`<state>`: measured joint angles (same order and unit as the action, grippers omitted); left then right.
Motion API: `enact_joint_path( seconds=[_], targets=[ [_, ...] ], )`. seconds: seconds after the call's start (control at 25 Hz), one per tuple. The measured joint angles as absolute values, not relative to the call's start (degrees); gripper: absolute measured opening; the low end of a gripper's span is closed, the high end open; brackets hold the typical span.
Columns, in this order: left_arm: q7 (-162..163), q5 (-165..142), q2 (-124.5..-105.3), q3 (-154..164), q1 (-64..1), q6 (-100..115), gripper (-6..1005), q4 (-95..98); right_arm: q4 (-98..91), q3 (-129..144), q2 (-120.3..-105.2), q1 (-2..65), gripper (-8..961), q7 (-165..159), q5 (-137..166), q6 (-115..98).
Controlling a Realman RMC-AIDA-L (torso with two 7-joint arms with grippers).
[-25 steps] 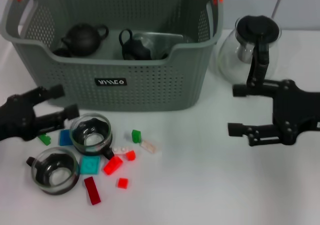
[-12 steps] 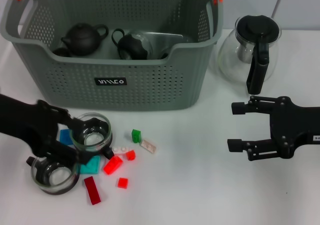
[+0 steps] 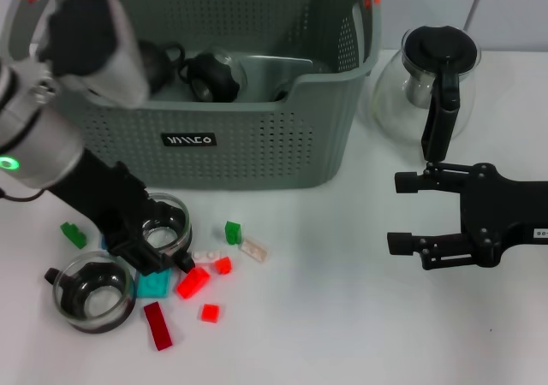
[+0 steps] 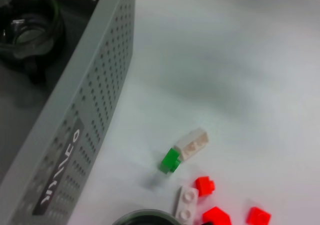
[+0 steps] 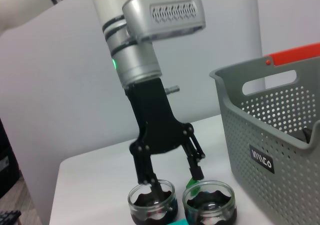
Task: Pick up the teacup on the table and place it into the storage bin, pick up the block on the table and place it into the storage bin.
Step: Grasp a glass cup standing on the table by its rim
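While the left gripper (image 3: 147, 241) reaches down in front of the storage bin (image 3: 257, 145), its fingers are spread, one set inside the far teacup (image 3: 163, 227) and the other outside its rim toward the near teacup, not clamped. The right wrist view shows this from the side: one finger (image 5: 150, 182) dips into one glass cup and the other (image 5: 196, 171) comes down between the two cups. The near teacup (image 3: 94, 291) sits close to the front left corner of the table (image 3: 342, 316), just beside the far one.

Small blocks are scattered just right of the cups: a green block (image 3: 233, 232), a clear block (image 3: 253, 249), a red block (image 3: 193, 281), a teal block (image 3: 155, 282) and a dark red block (image 3: 157, 325). Another green block (image 3: 74, 233) lies near the table's left edge.

The bin stands at the back left of the table and holds dark teapots (image 3: 210, 75). A glass coffee pot (image 3: 432, 81) stands just right of the bin. The right gripper (image 3: 409, 212) hovers open over the right side of the table, well apart from the cups.
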<state>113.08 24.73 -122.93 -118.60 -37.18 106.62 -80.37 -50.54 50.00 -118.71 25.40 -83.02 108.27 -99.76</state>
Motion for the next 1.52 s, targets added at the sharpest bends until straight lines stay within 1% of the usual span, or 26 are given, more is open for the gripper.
enact_joint_path(
  seconds=[0.12, 0.24, 0.44, 0.68, 0.88, 0.96, 1.52],
  targets=[
    [113.2, 22.0, -123.92, -115.3, -37.1, 104.7, 810, -80.8, -49.5, 49.2, -118.48, 25.8, 914, -83.0, 108.3, -99.9],
    [114.5, 20.6, -124.3, -110.5, -36.5, 102.6, 811, -81.1, -49.0, 48.2, -118.33, 26.0, 915, -83.0, 108.4, -100.1],
    [116.5, 19.3, -124.28, -104.5, -35.8, 99.8, 811, -80.7, -48.0, 47.6, -118.05, 26.3, 915, -83.0, 108.5, -100.2],
    [119.2, 16.7, -124.32, -100.8, -35.8, 95.5, 755, -78.0, -47.7, 48.0, -118.01, 26.4, 915, -83.0, 108.6, -100.2],
    [119.7, 16.5, -124.36, -100.4, -35.7, 94.4, 748, -76.0, -47.6, 48.0, -117.96, 26.4, 914, -83.0, 108.6, -100.3],
    [119.9, 16.4, -124.36, -100.2, -35.6, 94.0, 579, -75.5, -47.6, 48.0, -117.93, 26.4, 914, -83.0, 108.6, -100.3],
    [122.8, 15.8, -124.37, -98.2, -35.6, 90.9, 562, -73.2, -46.9, 48.1, -117.86, 26.3, 914, -83.0, 108.6, -100.4]
  ],
)
